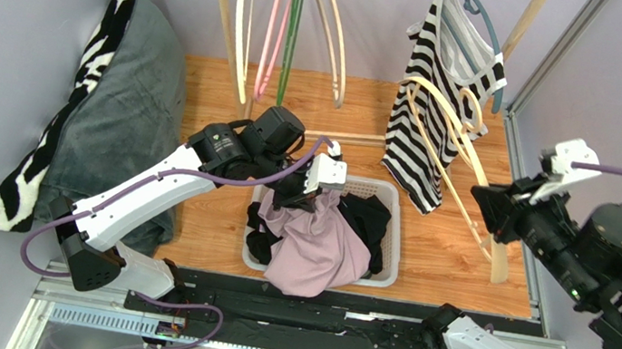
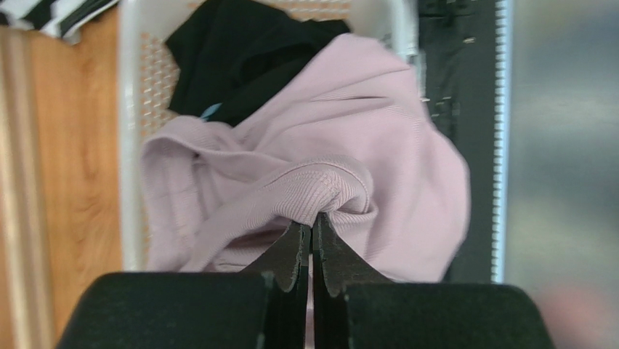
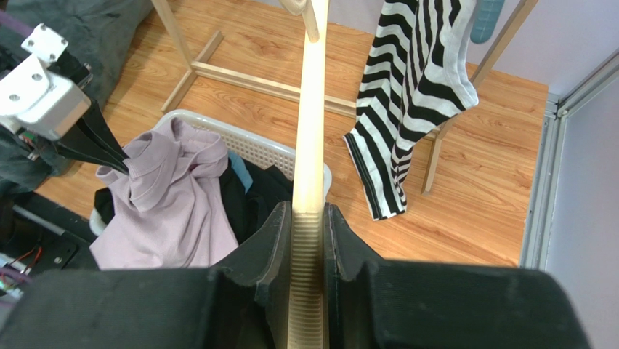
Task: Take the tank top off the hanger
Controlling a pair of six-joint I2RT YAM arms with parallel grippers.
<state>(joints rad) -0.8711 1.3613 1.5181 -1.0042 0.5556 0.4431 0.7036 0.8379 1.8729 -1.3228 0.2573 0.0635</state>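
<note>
Over the basket, near the centre of the top view: my left gripper (image 2: 312, 227) is pinched tight on a fold of the mauve ribbed tank top (image 2: 349, 145). The tank top drapes into the white plastic mesh basket (image 1: 395, 241) on top of black clothing (image 1: 373, 215).
Right side, at 3 o'clock: my right gripper (image 3: 307, 218) is clamped narrow on the flat bar of the pale wooden hanger (image 3: 311, 109). What I can see of that hanger is bare.
Step in hand: I judge the tank top is already off the hanger, so I am at the letting-go stage, with the garment in 1 gripper and the hanger in the other.
Next move: I would open the left fingers so the fabric settles into the basket, then lift clear without snagging the fold. The right arm should hold the hanger away from the black-and-white striped top (image 1: 427, 127) at 1 o'clock.
Hangers: 6 by my count.
- 1 in my right gripper
- 1 teal hanger (image 1: 491, 26), apparently carrying the striped top
- 4 bare ones hung at 12 o'clock: 1 cream hanger (image 1: 241, 36), 1 pink hanger (image 1: 272, 32), 1 green hanger (image 1: 290, 43) and 1 tan hanger (image 1: 337, 50)
Garments: 1 mauve tank top and 1 striped top. I cannot count the black pieces apart.
Other: 1 basket, and 1 grey cushion with a zebra-print edge (image 1: 130, 85) at 9 o'clock.
</note>
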